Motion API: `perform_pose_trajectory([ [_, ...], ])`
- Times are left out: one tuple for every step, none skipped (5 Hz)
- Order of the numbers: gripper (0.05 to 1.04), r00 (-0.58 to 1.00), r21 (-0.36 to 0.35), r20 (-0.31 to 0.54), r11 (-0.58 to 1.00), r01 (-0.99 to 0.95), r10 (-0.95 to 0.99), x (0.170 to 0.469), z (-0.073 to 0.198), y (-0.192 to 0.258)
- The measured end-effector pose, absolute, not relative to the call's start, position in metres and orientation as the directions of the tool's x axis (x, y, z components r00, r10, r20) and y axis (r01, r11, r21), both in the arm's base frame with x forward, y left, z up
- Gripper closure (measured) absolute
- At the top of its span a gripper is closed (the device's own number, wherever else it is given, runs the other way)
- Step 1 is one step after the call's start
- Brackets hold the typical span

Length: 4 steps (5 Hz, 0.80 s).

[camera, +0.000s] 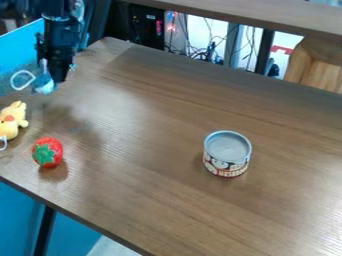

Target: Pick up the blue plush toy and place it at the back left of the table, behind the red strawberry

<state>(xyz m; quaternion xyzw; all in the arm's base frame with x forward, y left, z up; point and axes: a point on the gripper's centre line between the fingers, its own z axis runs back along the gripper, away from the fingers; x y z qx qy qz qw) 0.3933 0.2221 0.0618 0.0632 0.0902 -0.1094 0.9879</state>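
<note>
"What's nearest?"

"The brown table (167, 215), then the can (228, 154), upright right of the middle. It has a grey top and a printed label."

"And left of that?"

"A red strawberry (52, 146), well apart from the can. Its green leaf patch (45, 154) faces us."

"Next one back?"

"A yellow toy (11, 121) at the left edge, partly cut off, near the strawberry. A white loop (3, 143) shows just below it."

"And the gripper (59, 77)?"

"Farther back, upper left, pointing down. Right by its lower end is a small blue-and-white thing (44, 84) with a pale ring (22, 80) on its left."

"Pinched?"

"I can't tell, nor whether the gripper is spread or pressed together."

"Behind?"

"Past the far table edge: a black case (145, 27), tangled cables (200, 52), a wooden block (317, 65) at right, and a brown shelf (267, 15) across the top."
</note>
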Motion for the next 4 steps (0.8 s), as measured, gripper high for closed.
perform_pose_trajectory([
  [0.599, 0.960, 0.073, -0.195, 0.973, 0.220, -0.202, 0.406, 0.042, 0.218],
  [0.534, 0.953, 0.077, -0.201, 0.966, 0.245, -0.226, 0.419, 0.034, 0.205],
  [0.226, 0.950, 0.059, -0.200, 0.964, 0.258, -0.242, 0.424, 0.028, 0.194],
  [0.076, 0.968, 0.094, -0.154, 0.972, 0.214, -0.198, 0.427, 0.030, 0.195],
])
